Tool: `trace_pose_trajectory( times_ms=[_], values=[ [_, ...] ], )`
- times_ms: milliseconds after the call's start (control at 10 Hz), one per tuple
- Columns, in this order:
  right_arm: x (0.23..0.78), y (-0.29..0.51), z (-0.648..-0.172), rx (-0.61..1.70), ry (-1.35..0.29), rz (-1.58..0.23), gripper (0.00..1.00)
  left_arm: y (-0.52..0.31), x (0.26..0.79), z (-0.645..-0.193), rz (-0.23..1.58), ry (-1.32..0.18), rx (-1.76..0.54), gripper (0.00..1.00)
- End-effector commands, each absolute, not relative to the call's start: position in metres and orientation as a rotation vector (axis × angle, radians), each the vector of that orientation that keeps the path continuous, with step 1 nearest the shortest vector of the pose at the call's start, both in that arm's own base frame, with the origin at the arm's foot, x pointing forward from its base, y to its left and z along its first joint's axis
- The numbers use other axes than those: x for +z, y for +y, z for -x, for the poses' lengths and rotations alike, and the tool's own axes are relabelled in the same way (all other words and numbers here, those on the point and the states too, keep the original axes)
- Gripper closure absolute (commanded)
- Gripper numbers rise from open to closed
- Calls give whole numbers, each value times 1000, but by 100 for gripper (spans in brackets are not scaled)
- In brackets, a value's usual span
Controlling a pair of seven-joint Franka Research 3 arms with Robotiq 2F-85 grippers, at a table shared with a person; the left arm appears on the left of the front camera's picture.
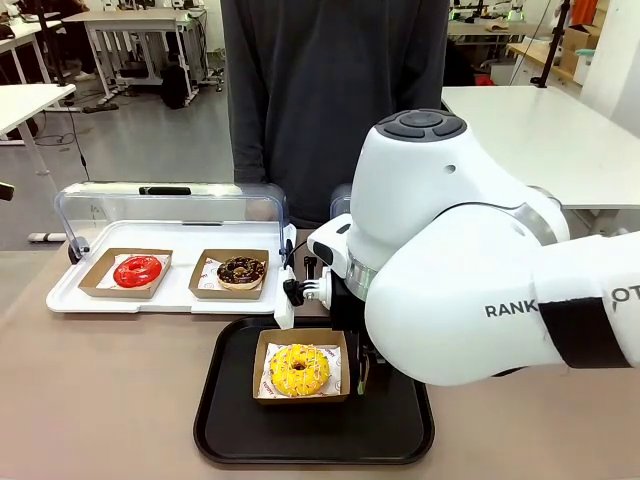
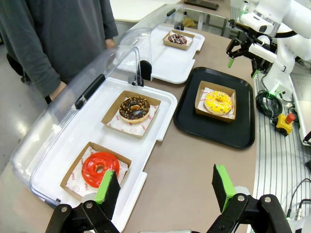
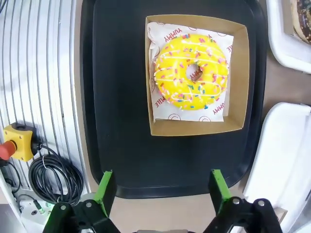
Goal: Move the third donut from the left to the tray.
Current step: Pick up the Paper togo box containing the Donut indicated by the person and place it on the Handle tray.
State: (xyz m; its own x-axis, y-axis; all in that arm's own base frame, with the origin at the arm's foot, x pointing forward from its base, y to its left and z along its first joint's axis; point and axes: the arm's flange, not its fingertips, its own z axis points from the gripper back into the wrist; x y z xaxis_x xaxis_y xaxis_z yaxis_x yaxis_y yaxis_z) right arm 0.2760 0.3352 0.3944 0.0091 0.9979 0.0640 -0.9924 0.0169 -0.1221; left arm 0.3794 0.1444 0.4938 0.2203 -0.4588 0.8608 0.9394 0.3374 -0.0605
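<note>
Two white trays (image 2: 160, 104), red donut (image 2: 99, 167), chocolate donut (image 2: 134, 108)

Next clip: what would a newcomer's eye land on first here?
The yellow donut in its cardboard holder, sitting on the black tray at the near middle of the table. Next, the bulky white right arm looming beside it, its right gripper open with nothing in it. Behind, a red donut and a chocolate donut sit on a white tray.

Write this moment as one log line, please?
yellow donut: in its holder on black tray | right pincer: open, empty, above tray edge | left pincer: open, empty
</note>
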Motion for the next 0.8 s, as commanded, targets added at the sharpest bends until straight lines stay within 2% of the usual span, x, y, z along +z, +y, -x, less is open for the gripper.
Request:
trace_pose_trajectory(
  times_ms=[0, 700],
  values=[
    [393, 338, -277, 1521, -163, 63, 0, 144, 495, -378, 685, -873, -1083, 0],
    [393, 338, -277, 1521, -163, 63, 0, 144, 495, -378, 685, -873, -1083, 0]
  ],
)
